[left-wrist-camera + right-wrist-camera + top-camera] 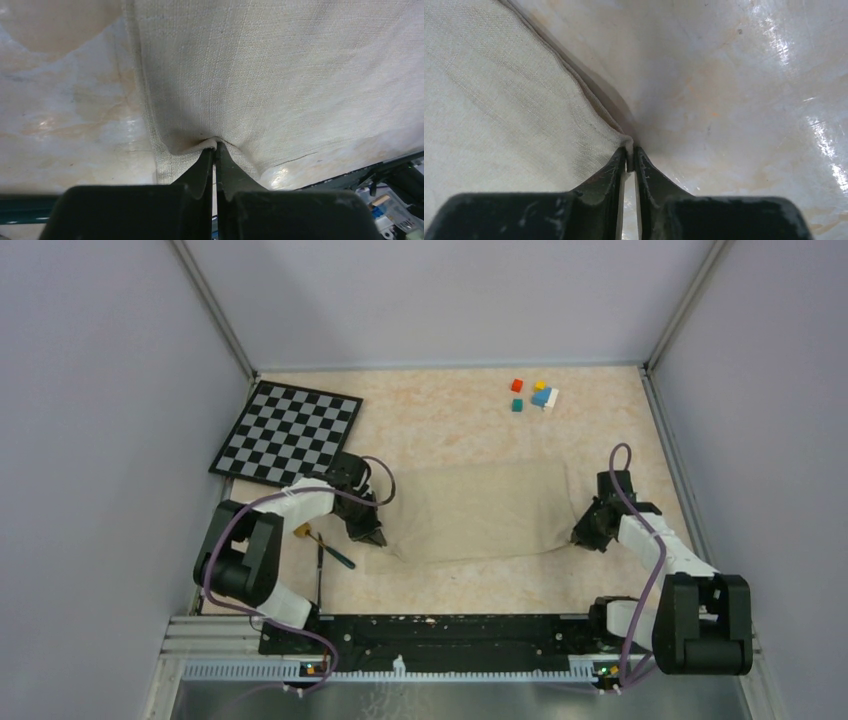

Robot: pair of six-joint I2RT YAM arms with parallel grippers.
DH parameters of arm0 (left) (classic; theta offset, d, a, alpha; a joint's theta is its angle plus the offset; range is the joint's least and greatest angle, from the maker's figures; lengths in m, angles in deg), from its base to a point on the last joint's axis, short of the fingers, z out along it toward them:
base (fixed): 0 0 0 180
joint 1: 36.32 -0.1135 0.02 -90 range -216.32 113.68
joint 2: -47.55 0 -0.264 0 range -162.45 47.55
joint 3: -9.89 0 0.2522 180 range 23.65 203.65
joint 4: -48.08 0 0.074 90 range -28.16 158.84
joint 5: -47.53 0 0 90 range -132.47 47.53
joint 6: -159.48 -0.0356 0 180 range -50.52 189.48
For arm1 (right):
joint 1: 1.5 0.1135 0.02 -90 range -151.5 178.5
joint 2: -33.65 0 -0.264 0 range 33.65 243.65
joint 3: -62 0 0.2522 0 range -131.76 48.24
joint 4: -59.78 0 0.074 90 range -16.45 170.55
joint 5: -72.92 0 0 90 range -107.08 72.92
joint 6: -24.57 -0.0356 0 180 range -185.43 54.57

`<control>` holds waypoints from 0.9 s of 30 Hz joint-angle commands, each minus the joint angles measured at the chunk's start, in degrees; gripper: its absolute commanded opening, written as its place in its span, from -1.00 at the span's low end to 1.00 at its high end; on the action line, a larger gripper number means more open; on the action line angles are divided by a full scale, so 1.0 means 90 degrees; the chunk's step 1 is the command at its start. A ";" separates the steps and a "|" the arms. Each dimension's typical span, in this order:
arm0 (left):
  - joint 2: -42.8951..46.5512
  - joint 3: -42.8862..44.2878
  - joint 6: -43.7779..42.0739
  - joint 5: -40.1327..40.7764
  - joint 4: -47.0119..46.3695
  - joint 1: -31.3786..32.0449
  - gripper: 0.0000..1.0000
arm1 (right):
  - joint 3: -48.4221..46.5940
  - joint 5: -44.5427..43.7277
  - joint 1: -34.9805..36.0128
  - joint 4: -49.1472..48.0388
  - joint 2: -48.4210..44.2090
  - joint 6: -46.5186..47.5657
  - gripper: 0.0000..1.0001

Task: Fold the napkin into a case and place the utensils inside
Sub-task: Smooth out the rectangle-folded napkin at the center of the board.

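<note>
The beige-tan napkin lies spread across the middle of the table, folded over, its layered edges showing in both wrist views. My left gripper is shut on the napkin's near left corner, with a pinch of cloth bunched at its fingertips. At the near right corner, my right gripper is shut on the cloth's tip. The utensils lie on the table left of the napkin, beside the left arm: slim dark sticks, one with a teal handle and a small tan head.
A black-and-white checkerboard lies at the back left. Several small coloured cubes sit at the back right. Grey walls close in the table on three sides. A metal rail with the arm bases runs along the near edge.
</note>
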 commanded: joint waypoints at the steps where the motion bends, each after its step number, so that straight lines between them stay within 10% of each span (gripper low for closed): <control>1: -0.0751 0.0156 0.0189 0.0198 -0.0694 0.0003 -1.00 | -0.0035 -0.0261 -0.0046 -0.0236 0.0026 0.0044 -0.97; 10: -0.2209 0.1962 0.0346 0.0774 -0.0657 0.0009 -1.00 | -0.1178 -0.0771 -0.0104 -0.0134 0.0471 0.0524 -1.00; 27: -0.0655 0.2999 -0.0414 0.0716 0.1165 -0.0051 -1.00 | -0.2937 -0.0031 -0.0108 0.0910 -0.0118 0.1581 -1.00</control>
